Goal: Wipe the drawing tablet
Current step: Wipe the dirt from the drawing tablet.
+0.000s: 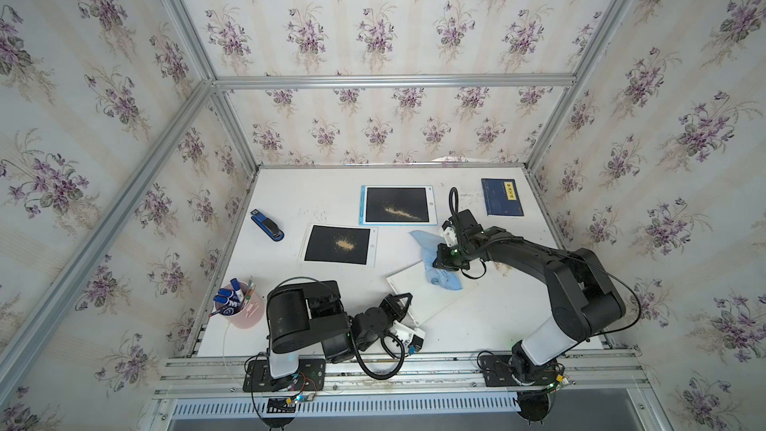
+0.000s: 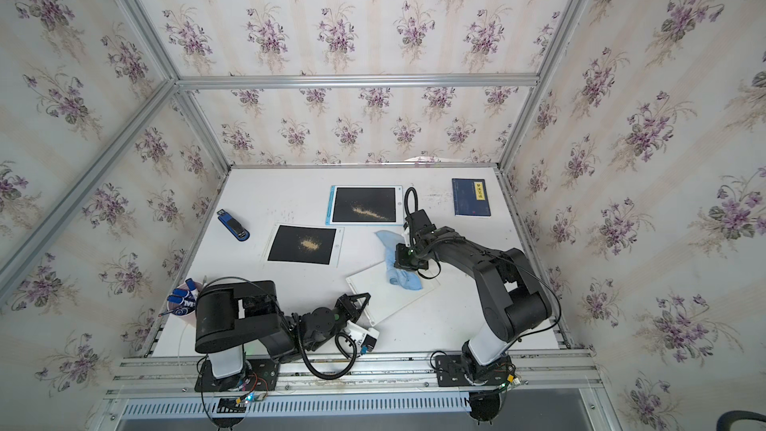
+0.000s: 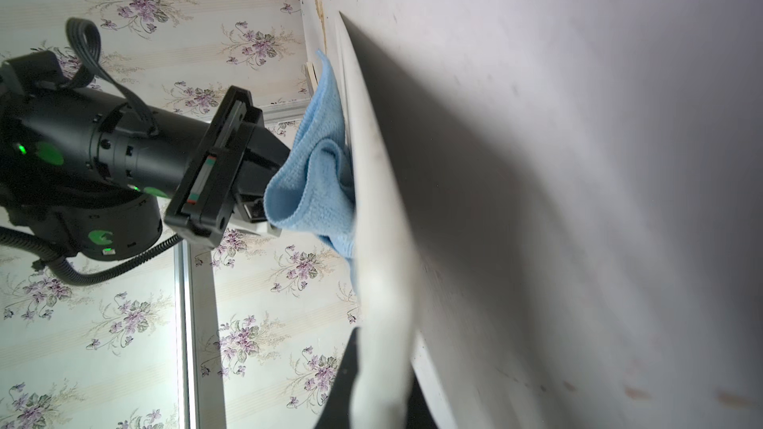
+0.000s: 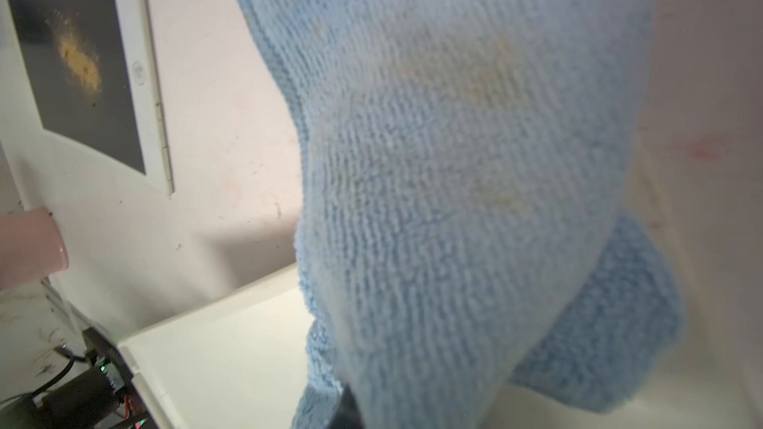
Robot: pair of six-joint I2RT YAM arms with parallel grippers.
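A white drawing tablet (image 1: 418, 296) (image 2: 383, 296) lies slantwise near the table's front, blank pale face up. My left gripper (image 1: 404, 304) (image 3: 382, 385) is shut on its near left edge; in the left wrist view the tablet (image 3: 371, 183) stands lifted off the table with a shadow beneath. A light blue cloth (image 1: 441, 275) (image 3: 318, 183) (image 4: 454, 158) rests bunched on the tablet's far corner. My right gripper (image 1: 440, 268) (image 2: 404, 267) is shut on the cloth and presses it down, and the cloth hides the fingers.
Two more tablets with dark screens and yellowish powder lie behind: a blue-framed one (image 1: 398, 205) and a white-framed one (image 1: 338, 244) (image 4: 78, 63). A blue stapler (image 1: 267, 225) lies at the left, a dark blue book (image 1: 502, 196) at the back right, a pink pen cup (image 1: 238, 304) at the front left.
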